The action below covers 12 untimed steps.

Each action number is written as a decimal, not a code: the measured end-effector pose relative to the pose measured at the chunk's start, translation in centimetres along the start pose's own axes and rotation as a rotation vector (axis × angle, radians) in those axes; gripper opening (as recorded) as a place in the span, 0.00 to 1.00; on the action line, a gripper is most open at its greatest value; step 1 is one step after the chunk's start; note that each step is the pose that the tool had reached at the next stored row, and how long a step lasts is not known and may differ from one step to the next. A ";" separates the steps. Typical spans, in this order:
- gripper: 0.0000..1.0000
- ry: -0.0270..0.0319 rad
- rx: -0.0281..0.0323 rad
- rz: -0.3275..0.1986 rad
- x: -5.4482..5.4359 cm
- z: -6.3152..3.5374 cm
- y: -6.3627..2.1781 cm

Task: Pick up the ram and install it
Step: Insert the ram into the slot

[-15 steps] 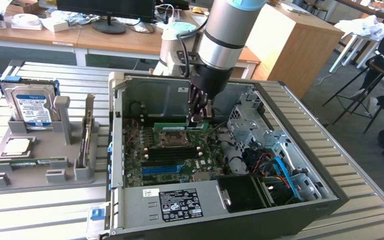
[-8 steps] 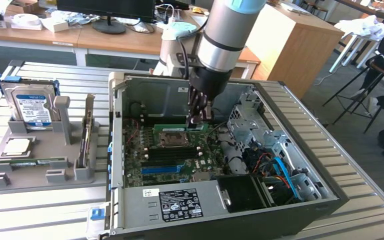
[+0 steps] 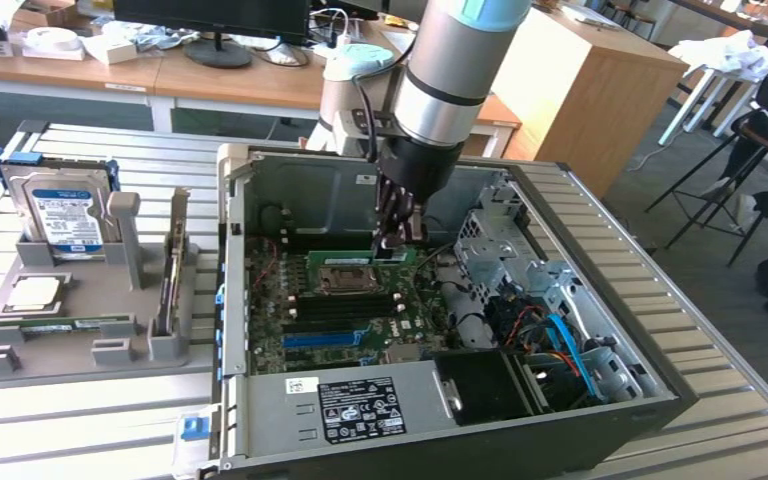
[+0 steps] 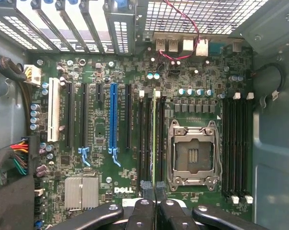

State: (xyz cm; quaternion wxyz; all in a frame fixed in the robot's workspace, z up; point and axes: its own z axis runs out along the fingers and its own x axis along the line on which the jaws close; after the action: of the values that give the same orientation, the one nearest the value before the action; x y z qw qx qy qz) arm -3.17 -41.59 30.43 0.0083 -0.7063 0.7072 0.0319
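The hand (image 4: 156, 191) is pressed nearly together, its fingertips pinching the ram (image 4: 156, 139) by its thin faces. The green stick stands on edge, running out from between the fingertips, directly beneath the hand. That edge-on hold looks chosen so the board can go straight down into a narrow channel. It lines up lengthwise with the black memory slots (image 4: 145, 139) just beside it. Whether it is already seated or only resting over its slot I cannot tell.

Just beyond the ram on one side sits the open processor socket (image 4: 192, 155), its metal frame empty. On the other side, further from the hand, stands the blue expansion slot (image 4: 113, 120).

In the exterior view the hand hangs vertically inside the opened computer case (image 3: 357, 410), which lies flat on the table (image 3: 77, 435) so the board faces upward. Well apart from the hand, outside the case, a grey holder tray (image 3: 77, 365) keeps a second green stick (image 3: 57, 326) and a hard drive (image 3: 64, 215).
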 end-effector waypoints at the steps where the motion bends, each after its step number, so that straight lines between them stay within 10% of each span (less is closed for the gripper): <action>1: 0.12 0.0001 0.0000 0.000 0.0 0.00 0.00; 12: 0.12 0.0000 0.0027 0.000 0.0 0.37 -0.01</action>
State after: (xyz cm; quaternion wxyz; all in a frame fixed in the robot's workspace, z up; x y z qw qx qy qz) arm -3.17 -41.59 30.06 0.0092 -0.7063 0.7072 0.0310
